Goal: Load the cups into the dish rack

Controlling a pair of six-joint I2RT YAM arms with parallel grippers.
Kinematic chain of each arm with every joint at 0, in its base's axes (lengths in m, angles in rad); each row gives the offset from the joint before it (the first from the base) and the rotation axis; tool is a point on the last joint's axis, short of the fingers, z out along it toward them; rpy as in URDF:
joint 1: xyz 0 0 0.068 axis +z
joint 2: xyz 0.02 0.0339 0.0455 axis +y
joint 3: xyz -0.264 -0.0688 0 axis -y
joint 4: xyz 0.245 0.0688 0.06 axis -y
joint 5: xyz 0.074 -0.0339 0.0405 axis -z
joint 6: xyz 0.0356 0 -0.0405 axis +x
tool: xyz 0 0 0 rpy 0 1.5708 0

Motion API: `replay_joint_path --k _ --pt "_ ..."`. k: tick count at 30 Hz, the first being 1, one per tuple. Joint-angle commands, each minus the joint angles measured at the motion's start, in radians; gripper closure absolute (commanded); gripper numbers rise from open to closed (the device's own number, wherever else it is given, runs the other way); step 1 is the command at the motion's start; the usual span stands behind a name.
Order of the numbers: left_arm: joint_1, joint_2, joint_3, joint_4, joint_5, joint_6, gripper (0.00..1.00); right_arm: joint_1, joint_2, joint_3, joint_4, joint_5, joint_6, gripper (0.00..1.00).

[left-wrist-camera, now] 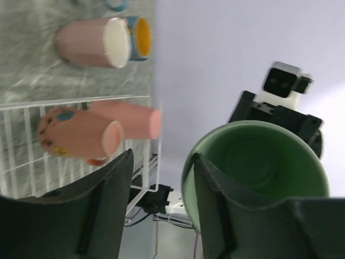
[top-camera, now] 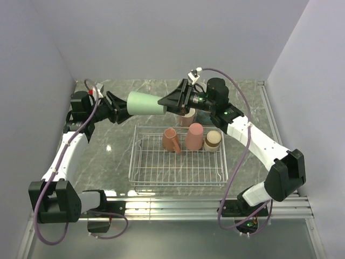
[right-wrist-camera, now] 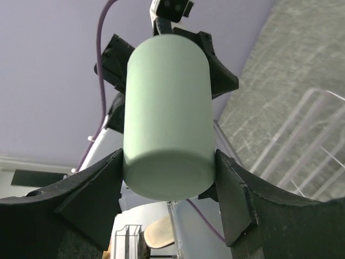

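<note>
Gripping green cup [top-camera: 145, 103] with right end effector [right-wrist-camera: 168, 183], apparently released by left end effector [left-wrist-camera: 161, 162]. Blurry marks on mug [left-wrist-camera: 75, 135], left-wrist only.

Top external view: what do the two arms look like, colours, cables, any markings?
Both the left arm and the right arm have white links joined by black joint housings, ending in black angular jaws. A purple cable loops along each. The left wrist carries a small red mark.
</note>
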Motion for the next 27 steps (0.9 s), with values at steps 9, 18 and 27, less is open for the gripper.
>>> replay_joint_path --k 9,18,27 --pt "0.114 0.048 0.101 -0.537 -0.341 0.396 0.3 -0.063 -0.074 0.237 -0.48 0.1 -0.34 1.0" --pt "0.173 -0.004 0.167 -0.683 -0.561 0.526 0.26 0.154 0.192 0.711 -1.171 0.517 -0.708 1.0" --pt "0.179 -0.001 0.169 -0.691 -0.555 0.53 0.31 0.295 0.356 0.88 -1.317 0.725 -0.74 1.0"
